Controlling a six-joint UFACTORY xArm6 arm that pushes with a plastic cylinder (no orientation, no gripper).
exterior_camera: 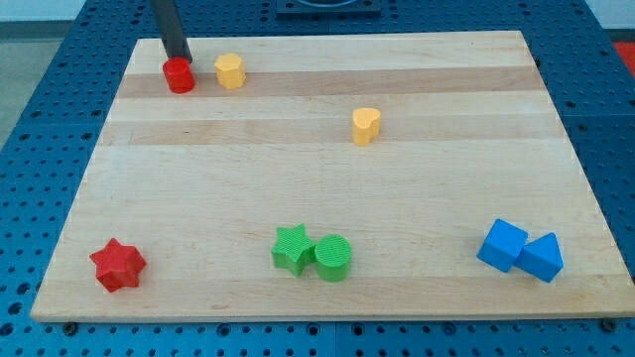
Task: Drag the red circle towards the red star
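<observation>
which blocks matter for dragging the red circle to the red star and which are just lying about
In the job: red circle, view's top left, my tip at its upper edge; red star, bottom left.

Lying about: yellow hexagon; yellow heart; green star; green circle; blue cube; blue prism.

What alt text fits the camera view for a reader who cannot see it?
My tip sits just above the red circle block near the wooden board's top left; the red star block lies far below at bottom left. Yellow, green and blue blocks lie elsewhere.
</observation>
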